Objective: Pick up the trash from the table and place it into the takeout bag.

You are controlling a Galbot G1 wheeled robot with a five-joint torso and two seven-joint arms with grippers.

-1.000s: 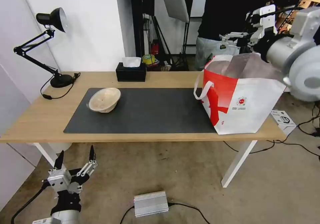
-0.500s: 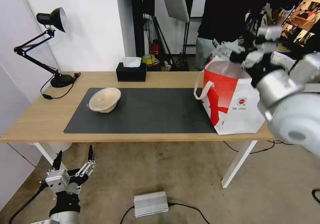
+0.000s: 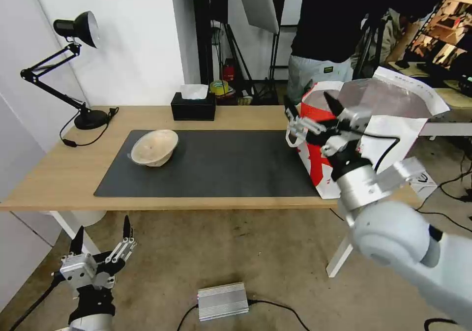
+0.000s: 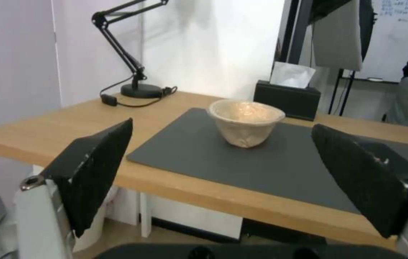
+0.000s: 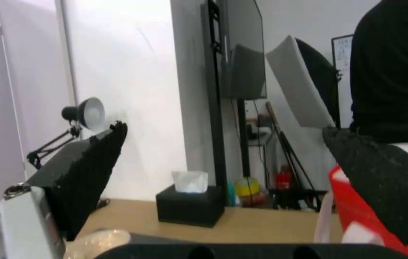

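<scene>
The only trash I see is a beige paper-pulp bowl (image 3: 154, 146) (image 4: 245, 121) (image 5: 99, 240), standing upright on the left part of the dark grey mat (image 3: 221, 166) on the table (image 3: 59, 173). The red-and-white takeout bag (image 3: 393, 129) (image 5: 353, 212) stands at the table's right end, its foil-lined mouth open. My right gripper (image 3: 309, 105) (image 5: 225, 129) hovers open and empty by the bag's left side, above the table. My left gripper (image 3: 102, 228) (image 4: 221, 129) is held open in front of the table's front left edge, pointing toward the bowl.
A black tissue box (image 3: 193, 105) sits at the table's back edge and a black desk lamp (image 3: 90, 119) at the back left corner. On the floor lie a silver box (image 3: 222, 300) with a cable and a white box (image 3: 418, 178) beside the bag.
My right arm swung down from above the bag's right side to its left front. The bag's foil flap shifted. My left gripper shifted a little sideways.
</scene>
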